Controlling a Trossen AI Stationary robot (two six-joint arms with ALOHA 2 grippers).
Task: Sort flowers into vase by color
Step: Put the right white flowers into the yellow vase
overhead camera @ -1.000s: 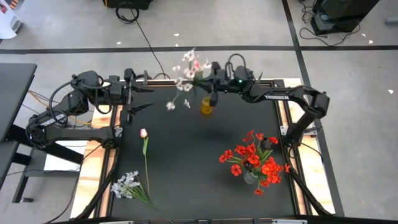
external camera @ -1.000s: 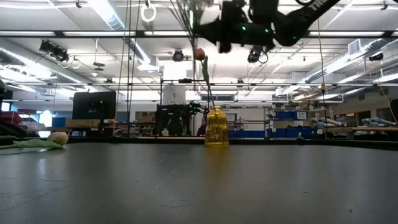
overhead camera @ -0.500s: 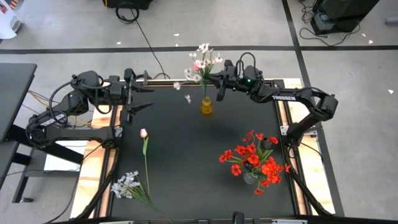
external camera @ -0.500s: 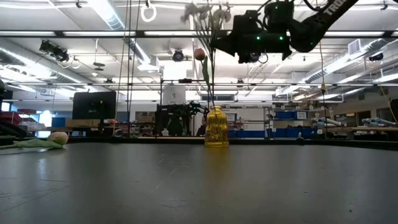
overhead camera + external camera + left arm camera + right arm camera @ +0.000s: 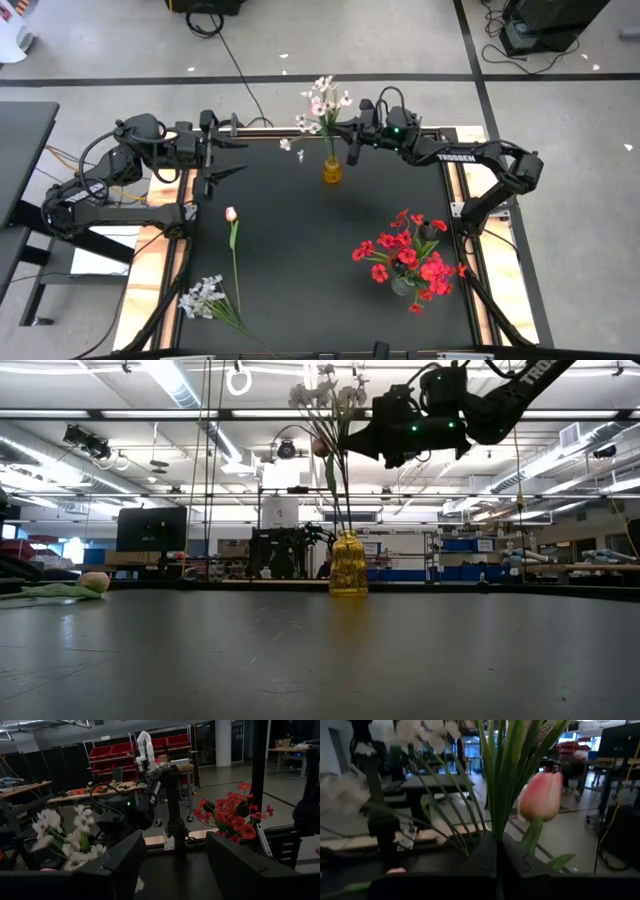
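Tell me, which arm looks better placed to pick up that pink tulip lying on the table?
Probably the left. Its gripper hangs open nearer the pink tulip; the right gripper is at the yellow vase, shut on white flower stems.

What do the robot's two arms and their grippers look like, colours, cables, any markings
Both arms are dark, nearly black, built of jointed tubular links. The right arm carries white lettering along its forearm, a small green light near the wrist and a looped black cable. The left arm has exposed black cables. Each gripper, left and right, has two slim dark fingers.

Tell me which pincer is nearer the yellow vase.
Right. The right pincer hangs just above the yellow vase, shut on the flower stems standing in it. The left pincer waits at the table's left edge, well away.
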